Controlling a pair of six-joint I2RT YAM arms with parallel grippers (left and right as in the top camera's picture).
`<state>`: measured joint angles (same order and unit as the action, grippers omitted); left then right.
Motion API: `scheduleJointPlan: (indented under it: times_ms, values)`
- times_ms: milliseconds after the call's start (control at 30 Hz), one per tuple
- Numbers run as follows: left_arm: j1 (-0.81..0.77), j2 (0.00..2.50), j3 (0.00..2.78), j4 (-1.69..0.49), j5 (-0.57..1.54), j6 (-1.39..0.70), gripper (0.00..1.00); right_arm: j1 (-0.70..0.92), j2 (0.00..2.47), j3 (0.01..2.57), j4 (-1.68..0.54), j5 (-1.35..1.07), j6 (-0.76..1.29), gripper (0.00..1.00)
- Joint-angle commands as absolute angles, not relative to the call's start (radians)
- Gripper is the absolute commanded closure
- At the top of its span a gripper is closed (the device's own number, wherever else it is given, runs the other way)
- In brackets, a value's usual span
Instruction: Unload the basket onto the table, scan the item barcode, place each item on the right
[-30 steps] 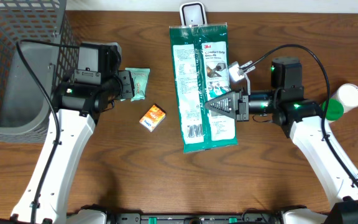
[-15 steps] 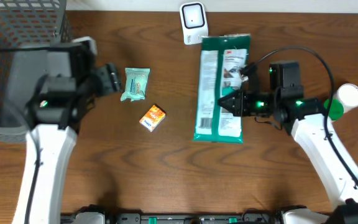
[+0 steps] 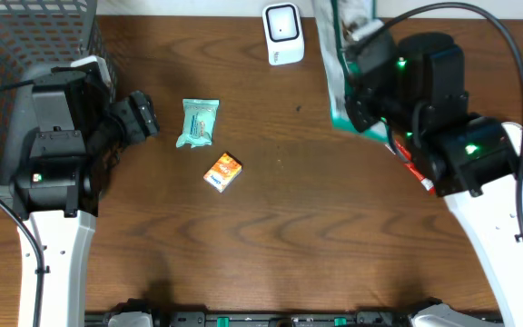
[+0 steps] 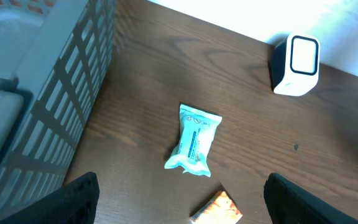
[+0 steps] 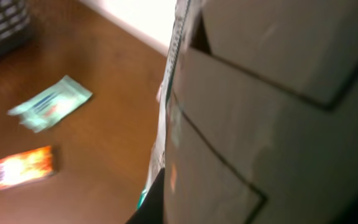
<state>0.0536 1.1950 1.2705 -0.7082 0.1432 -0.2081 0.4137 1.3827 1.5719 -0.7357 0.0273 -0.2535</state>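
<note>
The item, a long green and white 3M package (image 3: 332,64), hangs edge-on above the table's back edge, just right of the white barcode scanner (image 3: 282,22). My right gripper (image 3: 357,54) is shut on it. In the right wrist view the package (image 5: 260,124) fills the right part of the frame, and its barcode does not show. At the left, my left gripper (image 3: 139,118) stands open and holds nothing. A small teal packet (image 4: 194,140) lies ahead of that left gripper (image 4: 180,186), clear of its wide-spread fingers.
A small orange box (image 3: 223,171) lies on the wood table (image 3: 298,236) just below the teal packet (image 3: 198,123). A grey wire basket (image 3: 25,54) fills the back left corner, close to the left arm.
The right arm has lifted the green package off the table and turned it on edge beside the scanner. The left gripper has opened and drawn back left from the teal packet.
</note>
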Motion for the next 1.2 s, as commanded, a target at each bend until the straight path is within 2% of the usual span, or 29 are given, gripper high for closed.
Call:
scheduleJointPlan:
  times_ms: [0, 167, 333, 700, 967, 1167]
  values:
    - [0.058, 1.195, 1.274, -0.711, 0.135, -0.203, 0.14, 0.486, 1.403, 1.588, -0.632, 0.244, -0.552, 0.99]
    - [0.058, 1.195, 1.274, -0.711, 0.135, -0.203, 0.14, 0.526, 1.512, 1.588, -0.409, 0.364, -0.748, 0.99]
    - [0.058, 1.195, 1.274, -0.711, 0.135, -0.203, 0.14, 0.524, 1.666, 1.588, -0.198, 0.454, -0.792, 0.99]
    - [0.058, 1.195, 1.274, -0.711, 0.135, -0.203, 0.14, 0.53, 2.077, 1.59, 0.41, 0.507, -1.15, 0.99]
    - [0.058, 1.195, 1.274, -0.711, 0.135, -0.203, 0.14, 0.53, 2.281, 1.61, 0.624, 0.41, -1.304, 0.99]
    - [0.058, 1.195, 1.274, -0.711, 0.135, -0.203, 0.14, 0.532, 2.421, 1.792, 0.574, 0.402, -1.345, 0.99]
